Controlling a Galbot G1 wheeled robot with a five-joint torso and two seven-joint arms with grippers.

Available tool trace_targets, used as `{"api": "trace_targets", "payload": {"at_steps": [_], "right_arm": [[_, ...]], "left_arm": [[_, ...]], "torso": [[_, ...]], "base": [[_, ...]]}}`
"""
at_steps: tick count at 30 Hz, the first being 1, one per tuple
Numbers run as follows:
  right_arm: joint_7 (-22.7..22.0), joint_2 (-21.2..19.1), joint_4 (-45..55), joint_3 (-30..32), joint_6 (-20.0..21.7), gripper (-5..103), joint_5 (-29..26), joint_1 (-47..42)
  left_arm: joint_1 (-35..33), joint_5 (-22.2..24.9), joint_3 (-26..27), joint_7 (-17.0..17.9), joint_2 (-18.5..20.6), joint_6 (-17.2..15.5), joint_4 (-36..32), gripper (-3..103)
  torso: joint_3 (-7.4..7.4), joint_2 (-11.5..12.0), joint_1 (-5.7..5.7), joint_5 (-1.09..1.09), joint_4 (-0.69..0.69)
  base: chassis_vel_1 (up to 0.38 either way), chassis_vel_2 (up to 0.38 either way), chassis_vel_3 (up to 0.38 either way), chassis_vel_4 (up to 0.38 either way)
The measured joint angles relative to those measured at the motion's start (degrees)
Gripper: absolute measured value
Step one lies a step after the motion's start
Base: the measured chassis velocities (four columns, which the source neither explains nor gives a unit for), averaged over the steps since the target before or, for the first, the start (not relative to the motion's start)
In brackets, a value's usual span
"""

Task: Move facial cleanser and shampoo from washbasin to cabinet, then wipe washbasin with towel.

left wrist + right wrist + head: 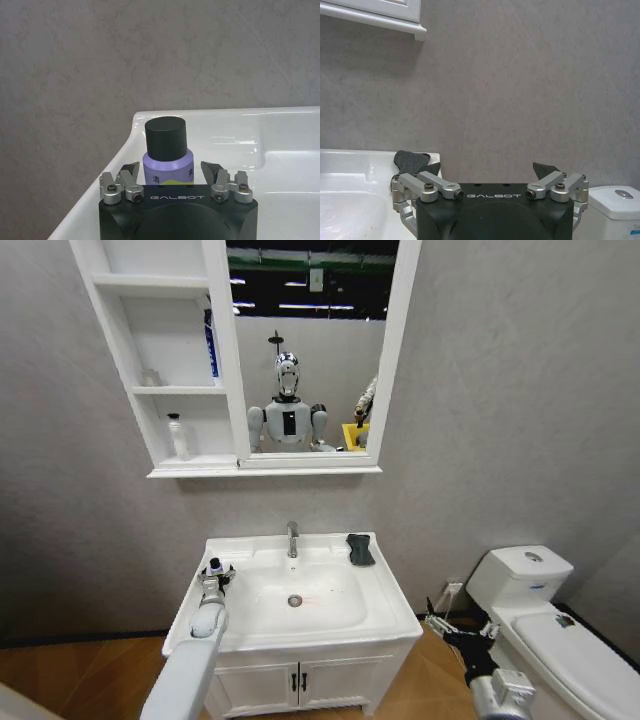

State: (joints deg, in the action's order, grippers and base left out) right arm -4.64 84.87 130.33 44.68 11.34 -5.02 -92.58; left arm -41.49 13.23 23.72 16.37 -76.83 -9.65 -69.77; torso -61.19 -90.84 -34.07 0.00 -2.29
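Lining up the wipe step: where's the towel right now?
In the head view the towel lies on the washbasin rim at its back right corner, right of the tap, well ahead of the right gripper parked low beside the toilet.

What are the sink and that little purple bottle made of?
The washbasin looks like glazed white ceramic: glossy, with sharp light reflections. The purple bottle between the left gripper's open jaws seems plastic, with a matte black cap; that's a guess.

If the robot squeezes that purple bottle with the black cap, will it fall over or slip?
The purple bottle stands upright near the washbasin corner, so a sideways bump might tip it. Its round, smooth sides could slip. The left gripper is open around it, so an even squeeze probably holds.
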Motion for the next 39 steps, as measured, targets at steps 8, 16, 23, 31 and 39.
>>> {"api": "trace_targets", "payload": {"at_steps": [8, 16, 23, 31, 39], "right_arm": [[-0.1, 0.0, -0.4, -0.1, 0.0, 100, 0.1, 0.3], [-0.1, 0.2, -0.4, -0.4, -0.1, 100, 0.1, 0.3], [0.0, 0.5, -1.2, -1.5, -0.5, 100, 0.5, 0.6], [0.3, 0.8, -1.6, -1.9, -1.0, 100, 0.9, 0.5], [0.3, 0.8, -1.3, -0.7, -1.7, 100, 0.7, -0.4]], "left_arm": [[-1.6, 0.1, -0.1, 0.7, 1.0, -0.7, -3.3, 47], [-6.9, 5.7, -2.1, 6.7, 7.5, -7.6, -21.3, 43], [0.1, 31.4, -4.9, 22.9, 22.2, -27.9, -46.8, 43], [23.8, 52.8, -12.9, 28.8, 32.8, -33.2, -46.6, 43], [47.7, 48.8, -25.1, 20.2, 25.8, -31.3, -23.5, 43]], "torso": [[0.00, 0.0, 0.00, 0.00, -0.01], [0.00, 0.0, 0.00, -0.02, 0.01], [0.01, 0.0, 0.02, 0.01, 0.00], [0.01, 0.0, 0.02, 0.00, 0.01], [-0.01, 0.0, -0.01, 0.01, -0.03]], "base": [[0.000, 0.000, 0.000, 0.000], [0.000, 0.000, 0.000, 0.000], [0.000, 0.000, 0.000, 0.000], [0.000, 0.000, 0.000, 0.000], [0.000, 0.000, 0.000, 0.000]]}}
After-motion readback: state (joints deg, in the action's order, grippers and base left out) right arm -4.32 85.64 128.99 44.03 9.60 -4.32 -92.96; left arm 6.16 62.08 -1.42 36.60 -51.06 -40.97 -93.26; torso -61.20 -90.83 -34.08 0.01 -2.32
